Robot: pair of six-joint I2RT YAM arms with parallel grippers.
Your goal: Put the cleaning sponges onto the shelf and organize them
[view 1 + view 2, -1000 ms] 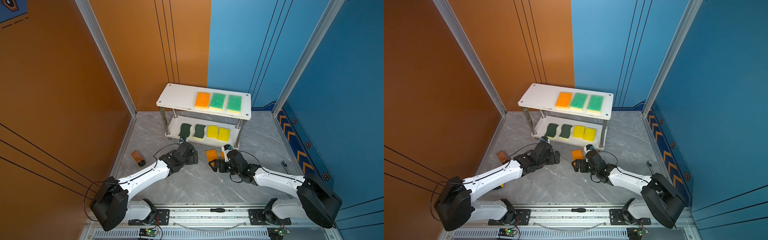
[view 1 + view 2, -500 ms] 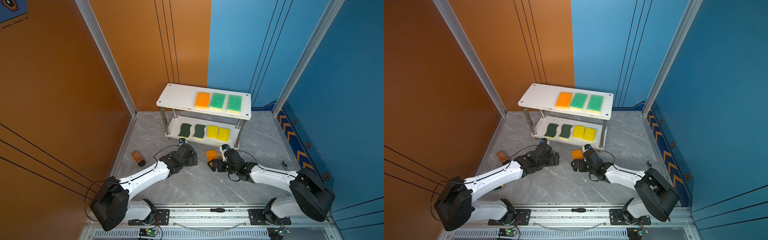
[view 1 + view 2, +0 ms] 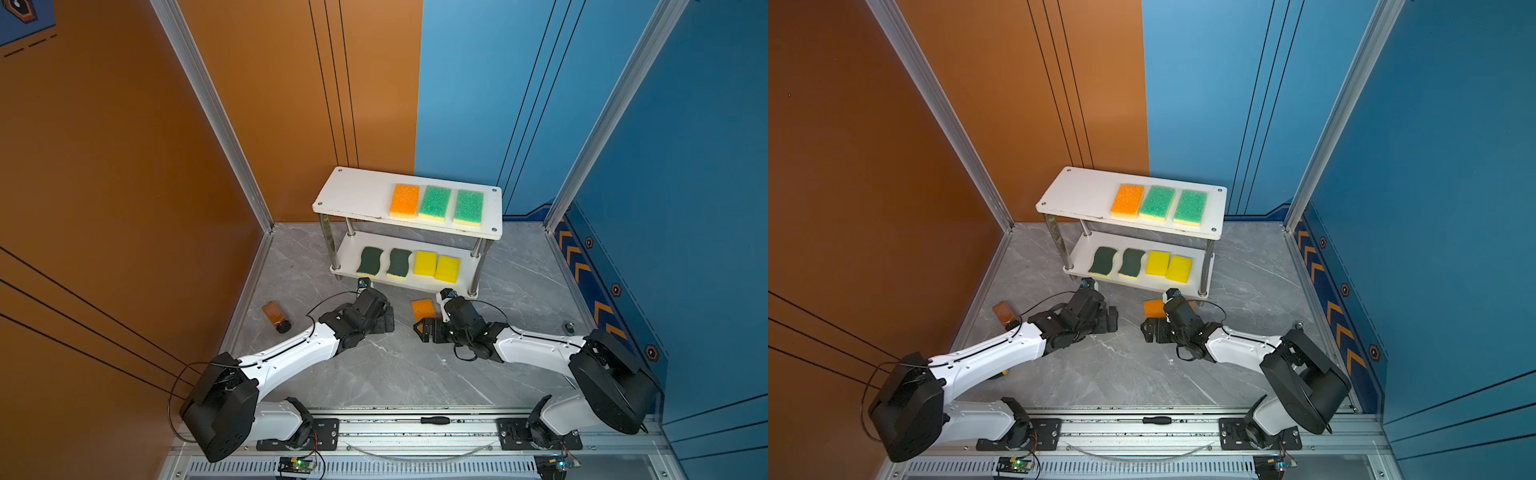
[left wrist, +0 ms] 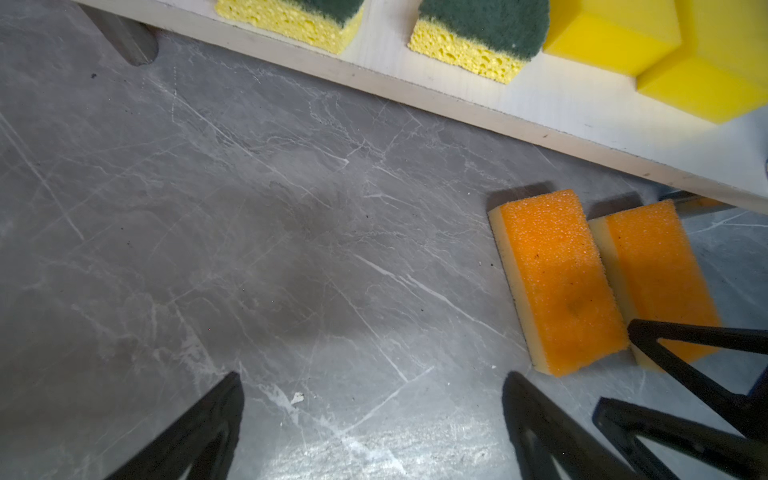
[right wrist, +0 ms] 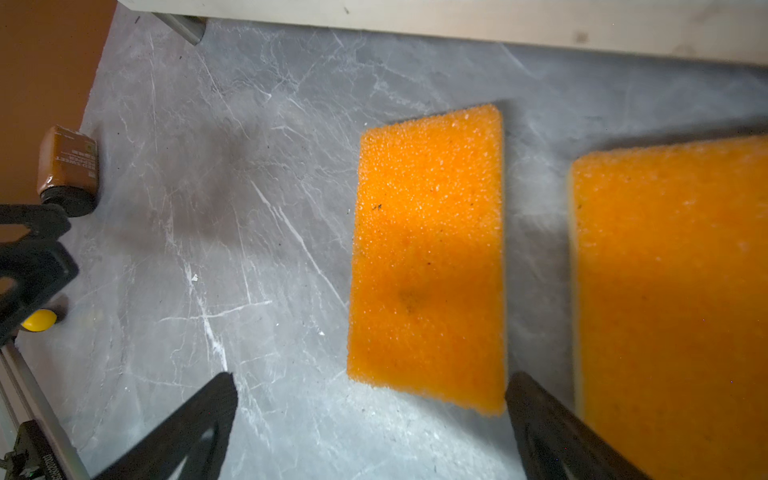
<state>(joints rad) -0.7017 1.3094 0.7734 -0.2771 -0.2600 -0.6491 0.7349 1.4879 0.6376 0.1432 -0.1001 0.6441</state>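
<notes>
Currently the right fingers [image 5: 536,407] are standing wide apart and holding nothing. They are hovering low at the near end of an orange sponge [image 5: 428,257], and one finger is sitting by the gap between it and a second orange sponge [image 5: 673,291] lying just beside it on the grey surface [image 3: 374,374]. Over the last second these fingers are barely shifting, while the big black joint behind the right forearm is swinging in toward the middle, so the wrist is squaring up to the sponge. I judge this as lining up for a pick, not yet a grasp. Neither orange sponge is moving, and the shelf [image 3: 357,195] is carrying the same seven as before. One orange and two light green are lying on the top board, and two dark green and two yellow on the lower one. Two of the nine are therefore waiting on the surface just in front of the lower board. The left fingers [image 4: 212,411] are likewise spreading wide and empty over bare surface, near the shelf's front edge. Both arms are stretching low from the rail, forearms angling inward toward the shelf, and the left one is hardly moving.
</notes>
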